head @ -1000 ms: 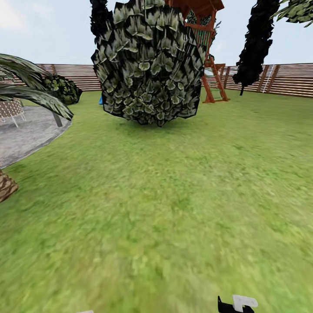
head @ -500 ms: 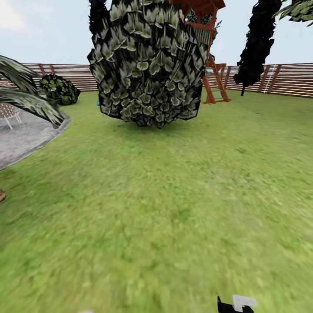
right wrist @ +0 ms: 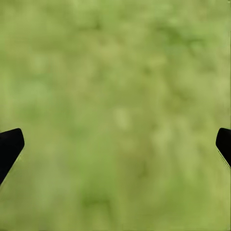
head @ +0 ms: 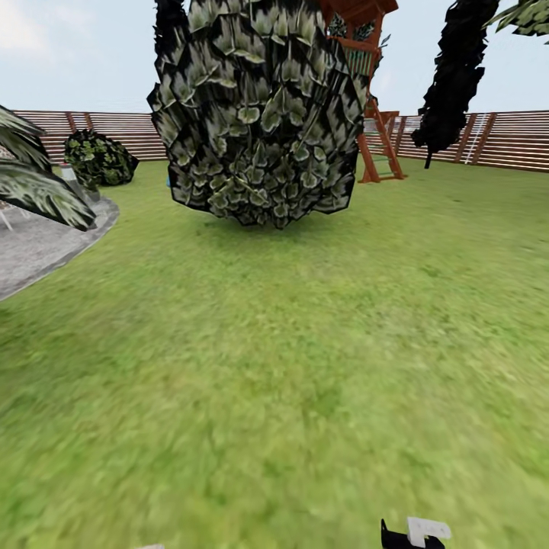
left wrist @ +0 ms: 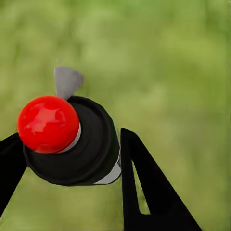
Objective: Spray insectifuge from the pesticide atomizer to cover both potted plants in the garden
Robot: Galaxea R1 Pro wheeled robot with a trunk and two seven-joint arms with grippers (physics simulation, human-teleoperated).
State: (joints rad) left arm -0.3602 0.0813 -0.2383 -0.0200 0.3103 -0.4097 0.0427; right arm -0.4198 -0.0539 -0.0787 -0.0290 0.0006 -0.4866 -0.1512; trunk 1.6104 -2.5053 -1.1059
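In the left wrist view my left gripper (left wrist: 67, 139) is shut on the pesticide atomizer (left wrist: 89, 144), seen end-on: a dark round body with a white strip, a grey nozzle (left wrist: 66, 81) and a red knob (left wrist: 48, 123). It hangs over blurred grass. My right gripper (right wrist: 115, 139) is open above bare lawn, its black fingertips (right wrist: 9, 147) far apart with nothing between them. The two potted plants are out of view. The garden lawn (head: 305, 366) stretches ahead in the head view.
A big broad-leaved bush (head: 255, 114) stands straight ahead. The grey paved patio (head: 38, 244) and palm fronds (head: 38, 191) lie at the left. A wooden play tower (head: 366, 84), a dark tree (head: 454, 76) and the slatted fence (head: 503, 141) stand behind.
The whole head view has shifted: the bush looms larger, the patio and palm fronds have slid left, and the palm trunk has left the picture. The arms keep their pose.
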